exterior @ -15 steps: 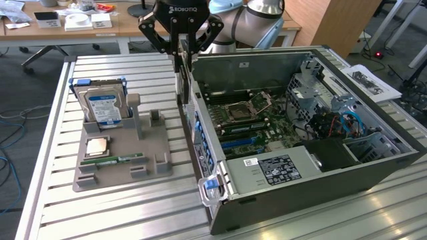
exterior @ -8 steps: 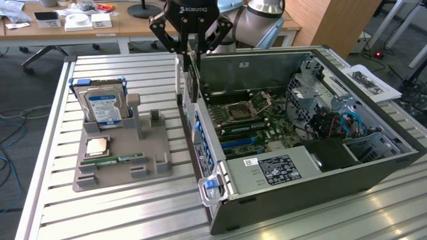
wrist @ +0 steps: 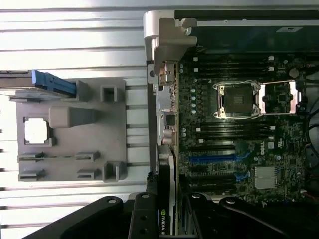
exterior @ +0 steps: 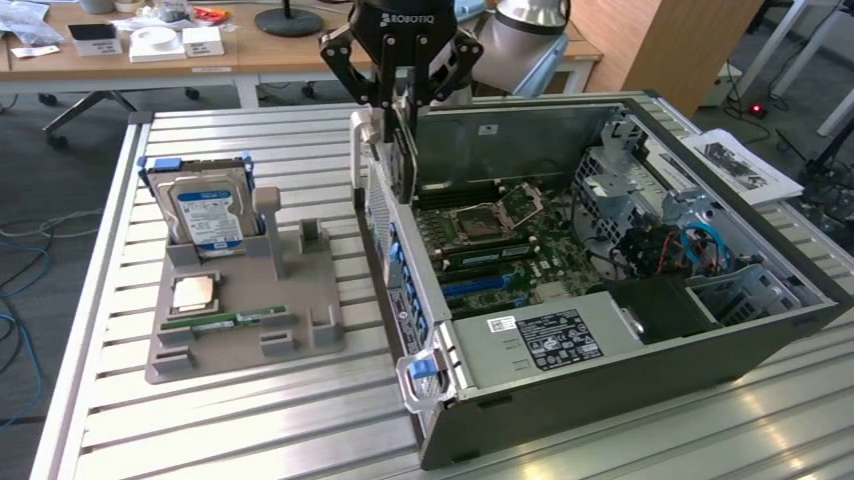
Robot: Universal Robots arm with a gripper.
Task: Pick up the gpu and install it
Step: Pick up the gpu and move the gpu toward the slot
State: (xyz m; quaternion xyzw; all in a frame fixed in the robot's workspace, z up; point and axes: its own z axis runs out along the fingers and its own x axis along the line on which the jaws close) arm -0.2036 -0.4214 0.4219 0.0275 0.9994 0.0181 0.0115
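My gripper hangs over the back-left edge of the open computer case, shut on the gpu. The card hangs edge-on and upright, its lower end just above the case's rear wall beside the motherboard. In the wrist view the gpu runs between my dark fingers, a green logo on its edge. It lies along the case's rear wall, next to the blue expansion slots. The CPU socket stands open farther along the board.
On the exterior view's left, a grey holder tray carries a blue-labelled hard drive, a CPU and a RAM stick. The slatted metal table runs underneath. Papers lie right of the case. A cluttered desk stands behind.
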